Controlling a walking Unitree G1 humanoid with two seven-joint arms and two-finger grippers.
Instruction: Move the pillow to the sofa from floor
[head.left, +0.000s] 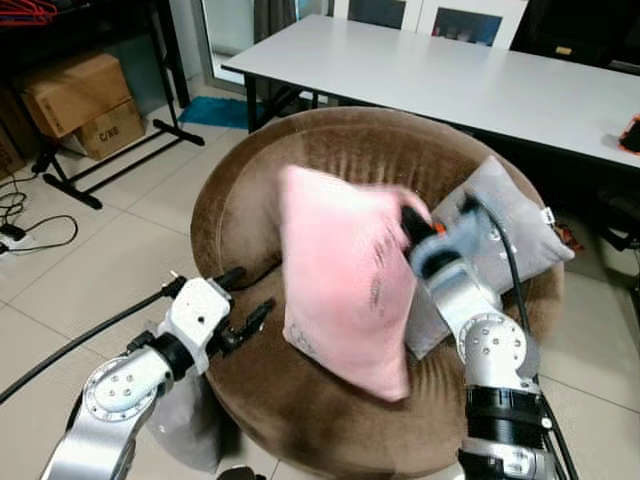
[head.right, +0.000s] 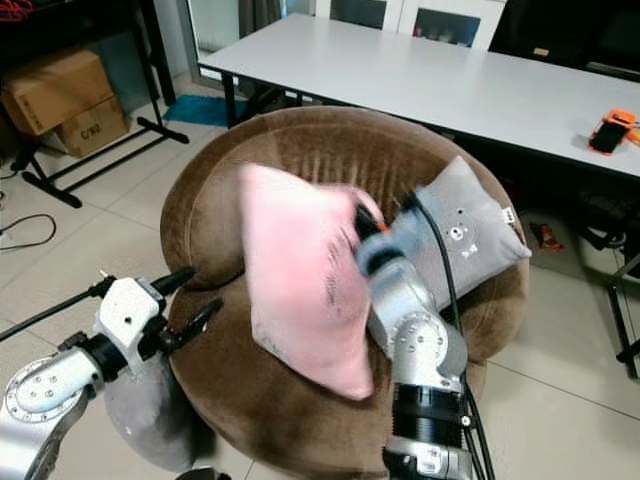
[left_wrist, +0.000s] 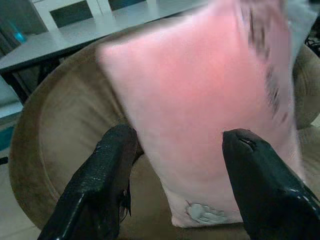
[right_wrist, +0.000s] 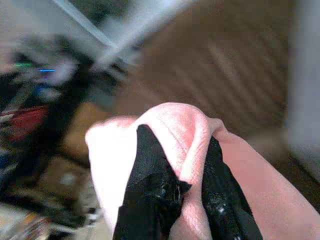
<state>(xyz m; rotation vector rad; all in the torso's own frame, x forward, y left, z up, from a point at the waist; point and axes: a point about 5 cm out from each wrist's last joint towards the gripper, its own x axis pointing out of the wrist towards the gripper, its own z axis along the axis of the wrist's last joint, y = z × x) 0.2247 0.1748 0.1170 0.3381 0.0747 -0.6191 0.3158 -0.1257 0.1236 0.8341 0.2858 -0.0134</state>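
1. The right gripper (right_wrist: 185, 192) pinches a fold at the top corner of the pink pillow (head.left: 340, 280), its two black fingers closed tight on the fabric.
2. The pink pillow hangs upright over the seat of the round brown sofa (head.left: 250, 190), its lower edge at or just above the seat cushion; it looks blurred.
3. A grey pillow (head.left: 510, 225) leans against the sofa's back on the right, just behind the right arm.
4. The left gripper (left_wrist: 175, 165) hovers at the sofa's front left rim, fingers spread wide and holding nothing, pointing at the pink pillow.
5. A white table (head.left: 450, 80) stands behind the sofa, and cardboard boxes (head.left: 85, 100) sit on the tiled floor (head.left: 90, 270) to the left.
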